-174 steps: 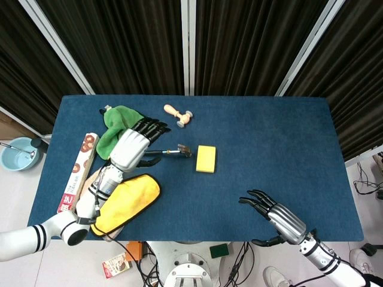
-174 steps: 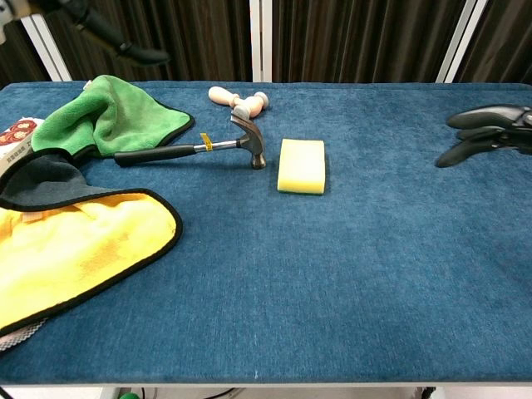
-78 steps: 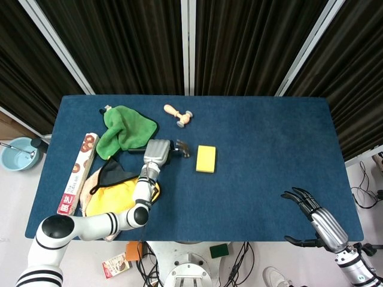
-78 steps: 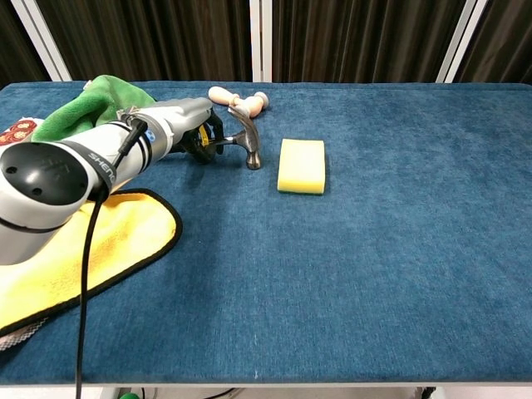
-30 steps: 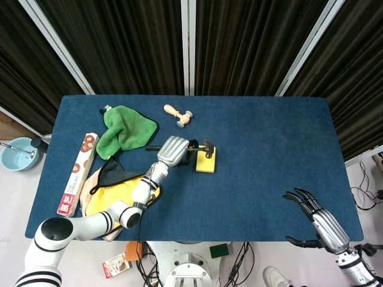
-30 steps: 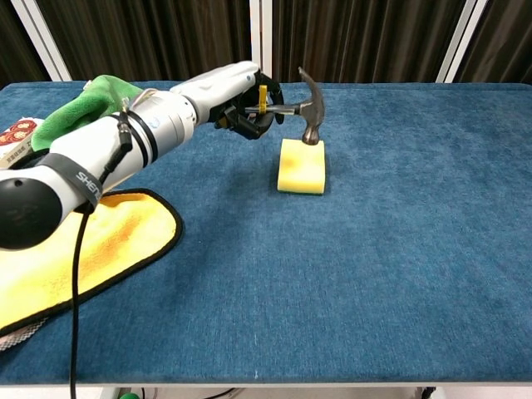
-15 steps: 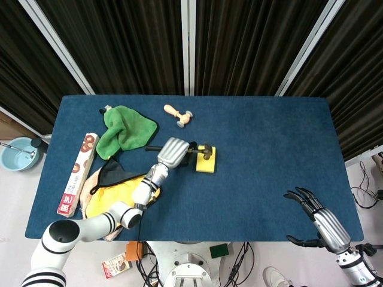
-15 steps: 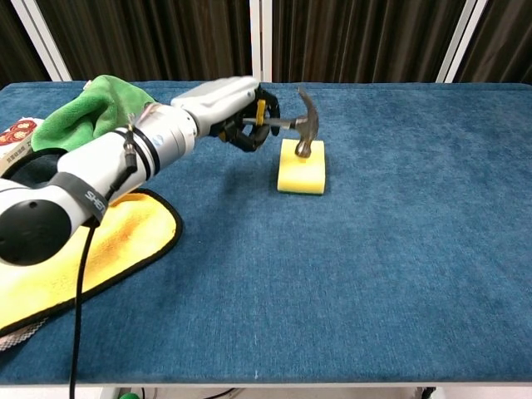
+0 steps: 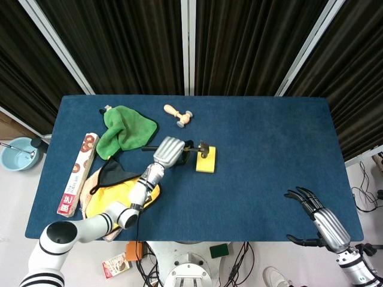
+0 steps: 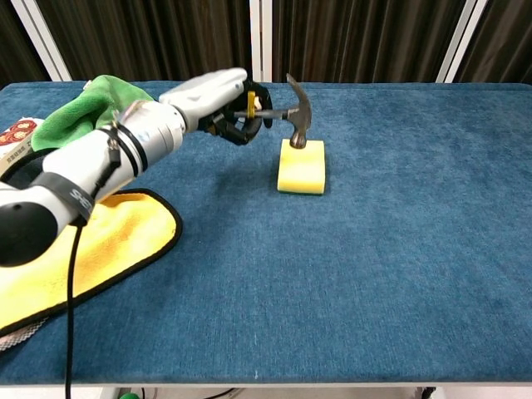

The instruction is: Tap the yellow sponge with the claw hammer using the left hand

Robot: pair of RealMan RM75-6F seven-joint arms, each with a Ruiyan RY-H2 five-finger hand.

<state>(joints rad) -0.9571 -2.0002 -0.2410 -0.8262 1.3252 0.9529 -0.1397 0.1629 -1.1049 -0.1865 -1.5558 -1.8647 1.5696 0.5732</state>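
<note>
Left hand (image 10: 218, 101) clamped on hammer (image 10: 287, 112), head over sponge (image 10: 302, 165), green cloth (image 9: 122, 131) behind arm, wooden mallet (image 9: 178, 113) near far edge, right hand (image 9: 320, 217) fingers apart off table's (image 9: 269, 155) near corner

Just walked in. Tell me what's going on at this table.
The robot's left hand grips the claw hammer by its handle and holds the head over the yellow sponge, at or just above the sponge's far edge; contact is hard to judge. The right hand hangs open off the table's near right corner, holding nothing. A green cloth, a yellow cloth and a small wooden tool lie on the blue table, apart from the tapping.
</note>
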